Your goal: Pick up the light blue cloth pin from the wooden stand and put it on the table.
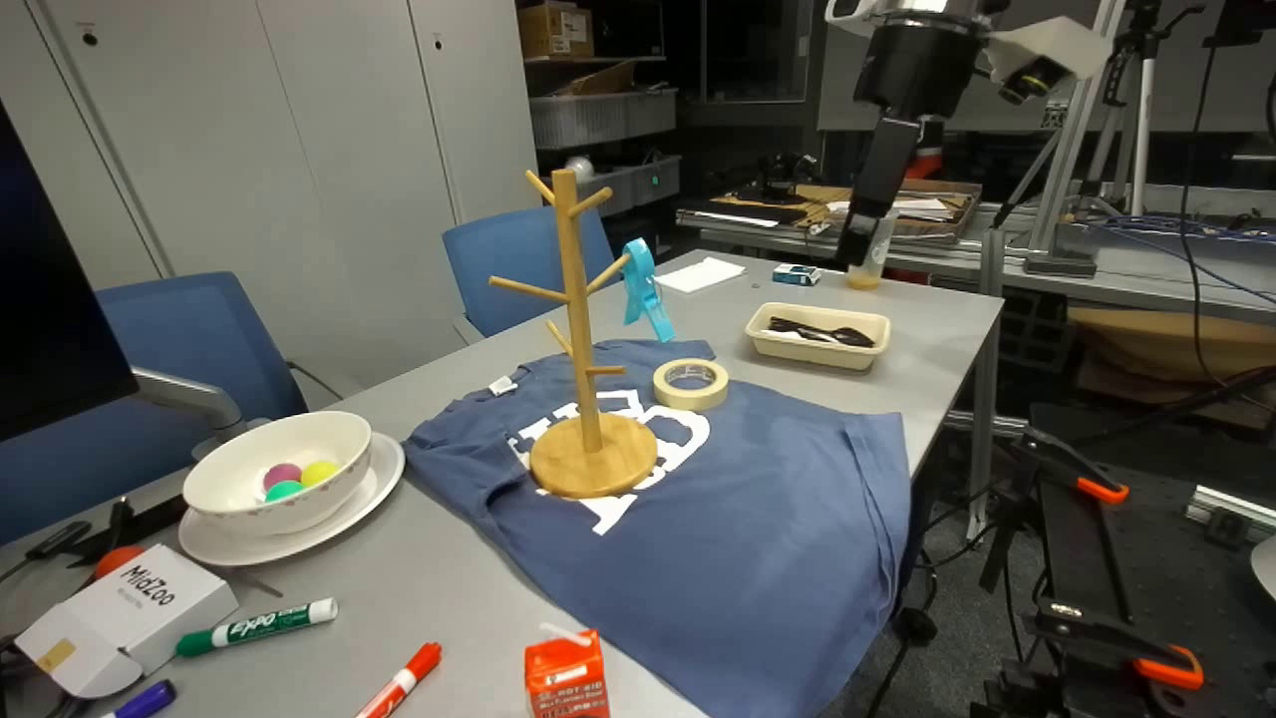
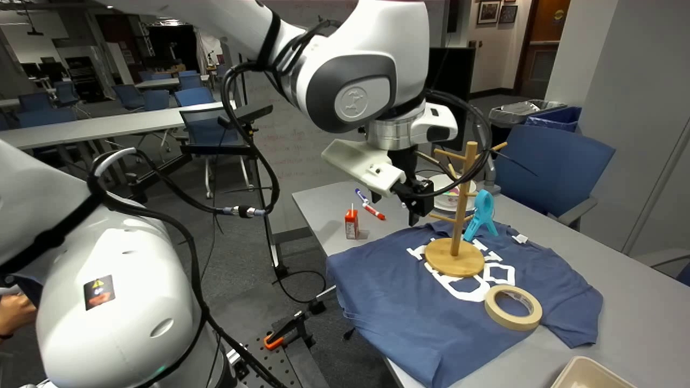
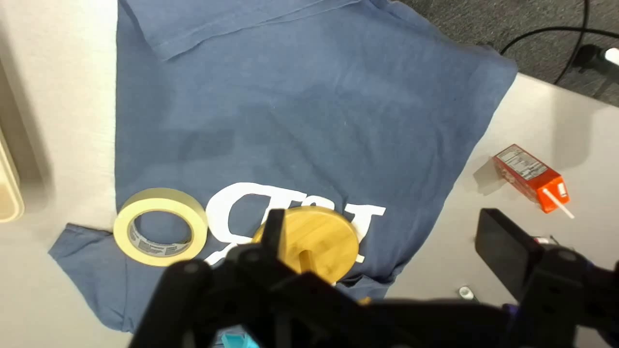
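Gripper (image 3: 382, 220) near the wooden stand (image 1: 581, 329), jaws wide apart, holding nothing. The light blue cloth pin (image 1: 643, 279) hangs at the tip of a stand peg (image 1: 608, 274), apart from the gripper. The step appears to be approach; next calls for lining up with the pin without bumping the stand, then closing. Placing it on the table (image 1: 389, 568) around the stand remains.

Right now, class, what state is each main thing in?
Tan wooden branched stand: upright
Light blue plastic clothespin: hanging on the stand
Dark blue cloth T-shirt: spread, creased
Cream ring of tape: flat
White round bowl: partly filled
Red boxy carton: upright
Black end effector: open, empty
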`<move>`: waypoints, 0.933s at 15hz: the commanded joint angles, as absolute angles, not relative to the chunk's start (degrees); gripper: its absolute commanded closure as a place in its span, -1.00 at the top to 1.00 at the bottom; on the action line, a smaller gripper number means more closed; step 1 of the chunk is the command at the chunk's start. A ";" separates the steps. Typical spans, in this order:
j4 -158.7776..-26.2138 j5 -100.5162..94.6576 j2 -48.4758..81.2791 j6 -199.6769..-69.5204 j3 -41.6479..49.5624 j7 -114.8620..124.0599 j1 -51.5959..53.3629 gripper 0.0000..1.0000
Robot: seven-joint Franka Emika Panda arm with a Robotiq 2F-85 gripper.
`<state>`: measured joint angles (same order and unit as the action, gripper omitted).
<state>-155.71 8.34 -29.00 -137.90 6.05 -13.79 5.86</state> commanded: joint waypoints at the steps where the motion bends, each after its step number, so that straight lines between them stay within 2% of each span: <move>1: -152.66 6.06 -20.56 -144.15 4.75 -13.44 4.62 1.00; 9: -146.39 0.08 -6.76 -157.30 1.72 -10.19 3.69 1.00; 14: -146.77 1.81 -6.10 -158.87 1.33 -11.40 4.04 1.00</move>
